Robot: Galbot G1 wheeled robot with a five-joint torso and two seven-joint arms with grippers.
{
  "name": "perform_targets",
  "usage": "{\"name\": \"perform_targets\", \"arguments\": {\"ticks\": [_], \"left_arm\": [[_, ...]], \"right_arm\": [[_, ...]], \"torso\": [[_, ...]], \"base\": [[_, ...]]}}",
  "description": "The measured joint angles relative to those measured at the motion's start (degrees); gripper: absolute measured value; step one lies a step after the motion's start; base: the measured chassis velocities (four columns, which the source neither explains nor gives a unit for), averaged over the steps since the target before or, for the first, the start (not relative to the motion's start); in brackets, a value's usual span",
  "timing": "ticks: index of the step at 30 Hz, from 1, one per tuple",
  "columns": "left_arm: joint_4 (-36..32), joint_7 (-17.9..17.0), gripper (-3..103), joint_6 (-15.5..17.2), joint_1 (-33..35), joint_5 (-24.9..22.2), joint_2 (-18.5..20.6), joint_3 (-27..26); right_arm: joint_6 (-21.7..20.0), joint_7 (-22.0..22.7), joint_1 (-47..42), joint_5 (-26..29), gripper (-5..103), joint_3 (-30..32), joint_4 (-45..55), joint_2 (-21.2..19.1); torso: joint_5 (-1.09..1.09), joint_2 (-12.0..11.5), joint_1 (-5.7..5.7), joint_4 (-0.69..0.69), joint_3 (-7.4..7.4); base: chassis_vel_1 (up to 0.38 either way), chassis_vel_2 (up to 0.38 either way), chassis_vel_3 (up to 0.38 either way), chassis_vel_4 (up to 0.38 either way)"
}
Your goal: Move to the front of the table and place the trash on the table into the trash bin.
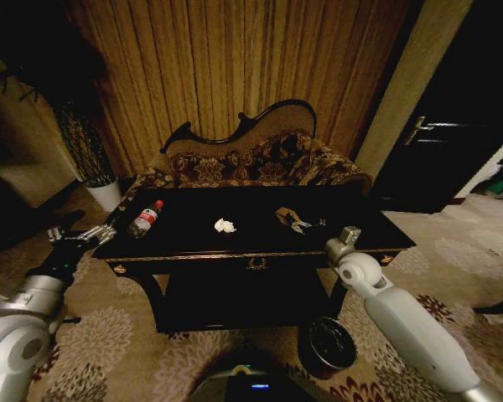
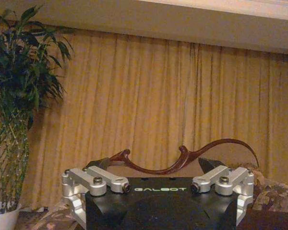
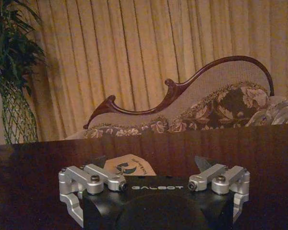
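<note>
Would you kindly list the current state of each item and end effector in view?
Bottle: lying on its side on the table, cap on.
Paper wad: crumpled, mid-table.
Wrapper: on the table, right of the wad.
Trash bin: upright on the floor.
Left end effector: open, empty.
Right end effector: open, empty.

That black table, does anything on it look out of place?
Yes, litter on the table: a plastic bottle lying on its side, a crumpled paper wad and a tan wrapper scrap.
</note>
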Motion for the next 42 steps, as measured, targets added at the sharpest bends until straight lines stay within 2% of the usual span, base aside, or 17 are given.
{"name": "perform_targets", "arguments": {"ticks": [13, 42], "left_arm": [[0.2, 0.1, 100, -0.1, -0.2, 0.0, 0.0, 0.4], [-0.1, 1.4, 100, -1.0, 0.0, 0.0, -0.6, 0.1]], "right_arm": [[-0.1, -0.1, -2.7, -5.0, 100, -0.6, 0.9, 0.5], [0.0, 0.0, -0.6, -5.6, 101, -1.4, -1.2, 0.5]], "torso": [[0.0, 0.0, 0.0, -0.01, 0.0], [0.0, 0.0, 0.0, 0.0, 0.0]], "base": [[0.0, 0.0, 0.0, 0.0], [0.0, 0.0, 0.0, 0.0]]}}
